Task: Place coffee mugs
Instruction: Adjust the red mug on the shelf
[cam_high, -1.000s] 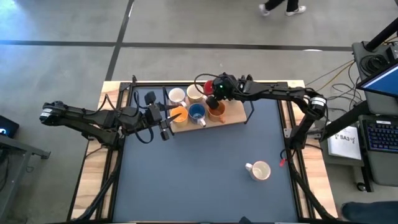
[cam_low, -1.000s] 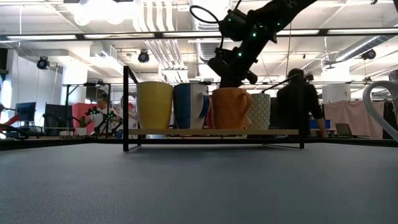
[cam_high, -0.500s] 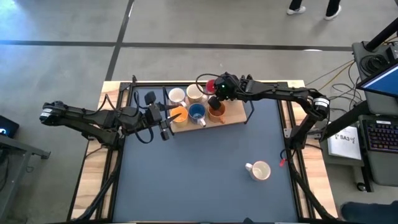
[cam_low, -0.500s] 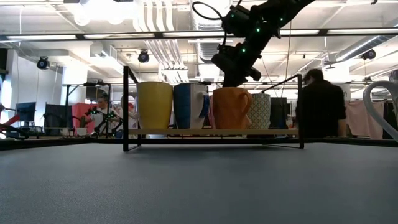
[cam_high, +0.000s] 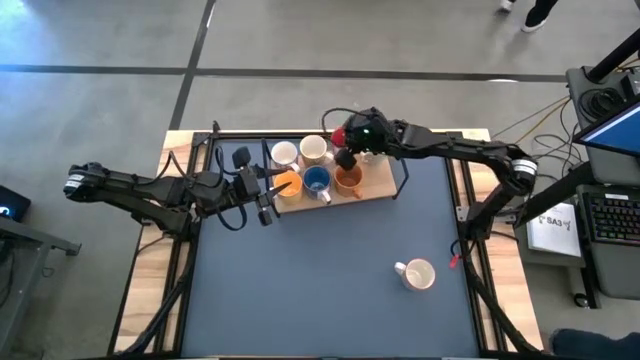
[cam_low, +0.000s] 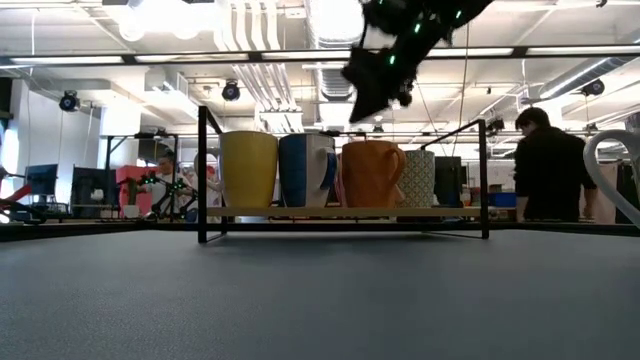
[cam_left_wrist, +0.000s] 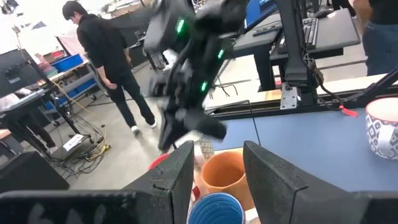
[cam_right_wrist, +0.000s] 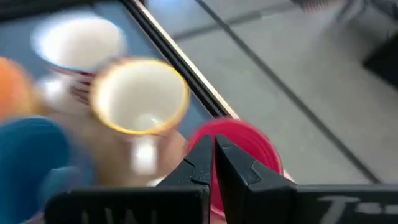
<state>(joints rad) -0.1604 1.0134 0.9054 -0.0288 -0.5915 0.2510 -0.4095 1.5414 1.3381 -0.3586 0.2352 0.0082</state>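
The left gripper (cam_high: 268, 190) stood open and empty beside the orange mug (cam_high: 287, 182) on the wooden tray (cam_high: 375, 185); the right gripper (cam_high: 347, 158), shut, hovered over the half-hidden red mug (cam_high: 339, 136); a lone white mug (cam_high: 419, 273) sat apart on the worktop (cam_high: 320, 270).

Grey concrete floor (cam_high: 300, 40) surrounds the table, with ceiling ducts (cam_low: 255, 60) overhead, desks (cam_low: 100, 195) far left and a standing person (cam_low: 545, 165) far right.

Both arms are dark, jointed and tubular; the left arm (cam_high: 150, 190) has a pale collar at frame left. The right arm (cam_high: 450, 152) carries a looped black cable and what appear to be green indicator lights.
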